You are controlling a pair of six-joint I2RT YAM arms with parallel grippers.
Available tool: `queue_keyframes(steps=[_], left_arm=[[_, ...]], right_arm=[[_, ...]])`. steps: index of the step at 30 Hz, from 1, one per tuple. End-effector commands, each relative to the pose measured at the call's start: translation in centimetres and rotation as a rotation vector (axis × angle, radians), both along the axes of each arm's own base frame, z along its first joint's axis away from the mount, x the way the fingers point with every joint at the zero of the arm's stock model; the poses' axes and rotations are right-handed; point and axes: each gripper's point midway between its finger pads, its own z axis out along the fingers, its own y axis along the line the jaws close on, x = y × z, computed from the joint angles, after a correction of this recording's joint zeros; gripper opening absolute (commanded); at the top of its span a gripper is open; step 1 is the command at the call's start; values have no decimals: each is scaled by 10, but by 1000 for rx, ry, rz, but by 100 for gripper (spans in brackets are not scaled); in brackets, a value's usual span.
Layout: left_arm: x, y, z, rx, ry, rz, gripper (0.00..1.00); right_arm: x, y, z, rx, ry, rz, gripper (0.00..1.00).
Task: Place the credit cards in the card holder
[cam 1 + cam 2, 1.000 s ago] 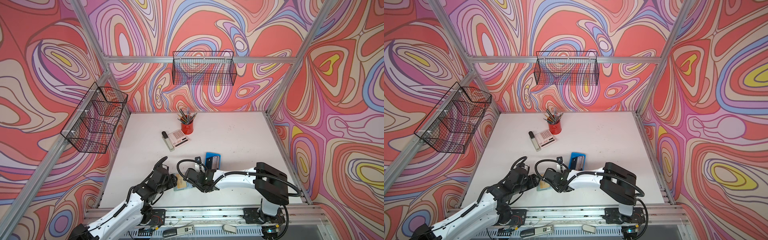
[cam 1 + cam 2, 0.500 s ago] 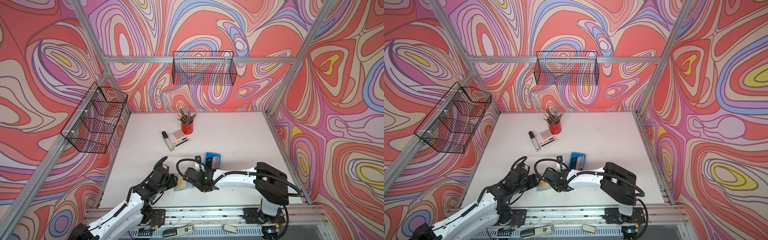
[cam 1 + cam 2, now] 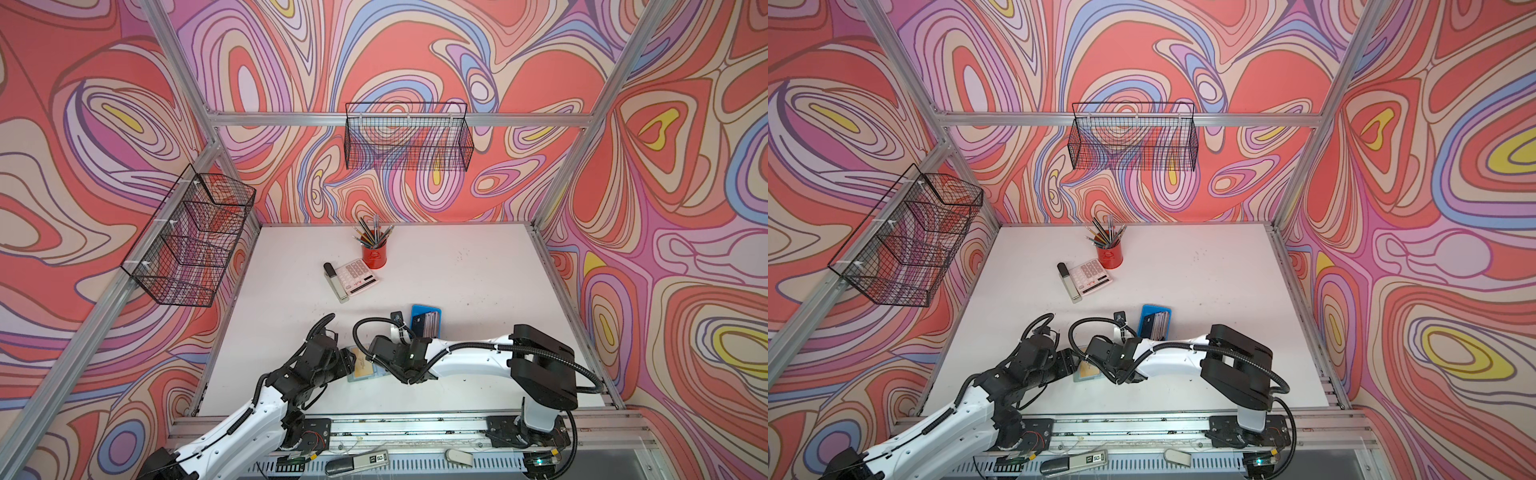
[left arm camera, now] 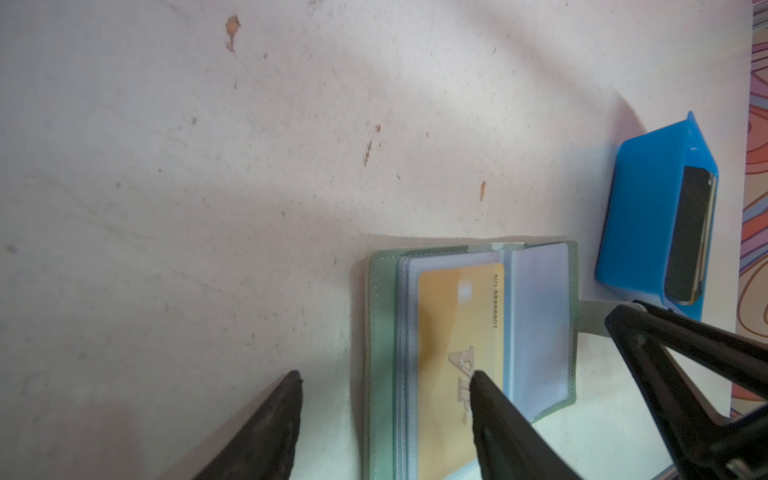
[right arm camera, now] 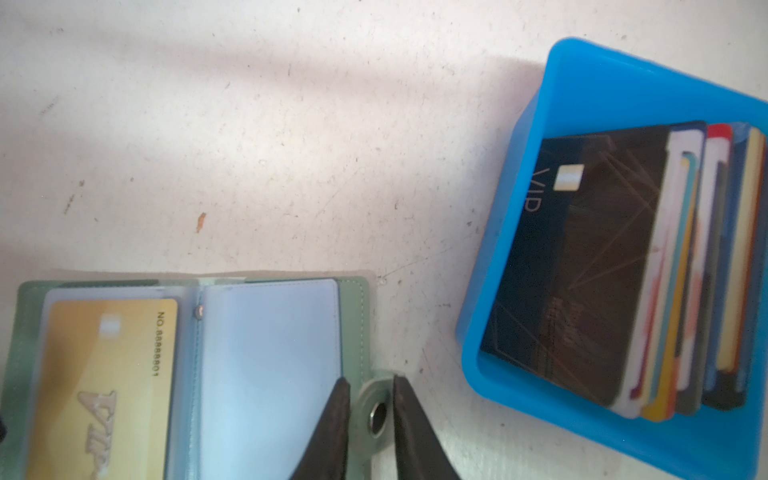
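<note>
Near the tabletop's (image 3: 457, 270) front edge, your card holder (image 5: 266, 365) lies open with a gold card (image 5: 108, 374) in one sleeve. Your left gripper (image 4: 385, 372) is spread wide, one finger over that card. Your right gripper (image 5: 370, 379) closely flanks the snap tab (image 5: 376, 411); you cannot tell whether it pinches. Other credit cards (image 5: 582, 270) stand in the blue tray (image 5: 490, 311) just behind.

Pale sage-green, leather-like, book-style card holder (image 3: 365, 370) (image 3: 1088, 372), lying open and flat at lower centre in both top views, with its snap-button tab (image 5: 376, 411) extended. A gold plastic card (image 5: 108, 365) sits in a clear sleeve (image 5: 54, 297). The remaining mixed-colour plastic credit cards (image 5: 582, 270) stand fanned on edge in a blue plastic tray (image 5: 519, 208) just beside the holder.
</note>
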Motion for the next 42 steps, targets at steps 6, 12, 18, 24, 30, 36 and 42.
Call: queue_keyframes(steps=[6,12,18,24,30,36,42], left_arm=[[-2,2,-4,-2,7,3,66],[-3,2,-5,0,10,0,66],[-3,1,-5,-1,13,-2,66],[-1,1,-2,-2,2,-3,66],[-2,1,-3,-2,7,-3,66],[-2,1,-4,0,8,-2,66],[-2,1,-3,-1,7,-3,66]], right_arm=[[5,2,15,6,-36,-19,22],[6,2,20,15,-46,-20,22],[5,2,16,12,-37,-17,11],[4,0,18,21,-39,-22,4],[4,0,23,36,-46,-23,19],[5,1,24,38,-49,-22,10],[4,0,19,29,-37,-22,11]])
